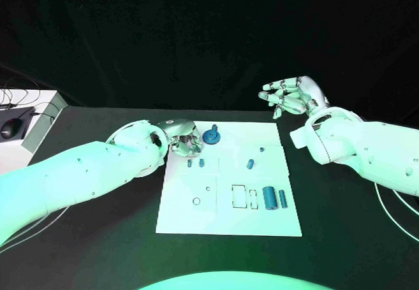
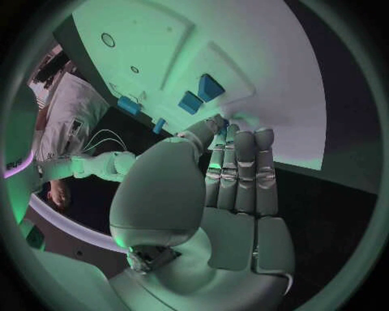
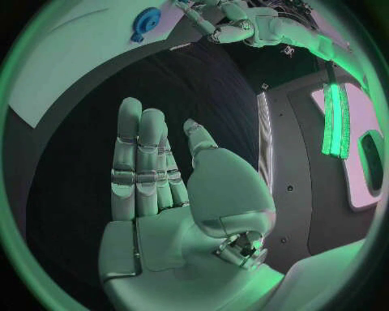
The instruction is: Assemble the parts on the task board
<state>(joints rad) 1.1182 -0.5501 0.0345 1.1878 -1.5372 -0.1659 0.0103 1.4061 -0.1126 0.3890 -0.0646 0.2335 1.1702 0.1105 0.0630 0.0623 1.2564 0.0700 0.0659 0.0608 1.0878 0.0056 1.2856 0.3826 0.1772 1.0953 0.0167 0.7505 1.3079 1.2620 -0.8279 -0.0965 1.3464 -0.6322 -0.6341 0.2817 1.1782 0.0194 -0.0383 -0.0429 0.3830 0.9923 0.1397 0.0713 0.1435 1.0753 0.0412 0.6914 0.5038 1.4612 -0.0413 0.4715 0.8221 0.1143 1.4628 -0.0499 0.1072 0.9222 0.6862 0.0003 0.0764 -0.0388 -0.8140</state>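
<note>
Head view: the task board (image 1: 227,219) is lying mid-table. The left hand (image 1: 182,139) is working at the board's far left corner, fingers curled beside a blue gear-shaped part (image 1: 211,138) standing there; whether it is gripping that part cannot be told from here. Two small blue pieces (image 1: 196,162) are lying just below the hand, two small pieces are sitting right of mid-board, and two blue cylinders (image 1: 276,199) are resting near the right edge beside rectangular slots (image 1: 238,196). The right hand (image 1: 286,95) is hovering off the board's far right corner, above the black table (image 1: 95,243), holding nothing.

Left wrist view: the left hand (image 2: 235,188) is showing straight fingers laid together, thumb folded across; a dark blue piece is peeping at the fingertips (image 2: 243,139), contact unclear. Blue blocks (image 2: 200,95) are lying on the board beyond.

Right wrist view: the right hand (image 3: 162,188) is standing slightly open, palm empty. The gear-shaped part (image 3: 146,20) is standing on the board.

Step, judged: handling a small blue piece at the fingertips. Next move is opening the left hand.
</note>
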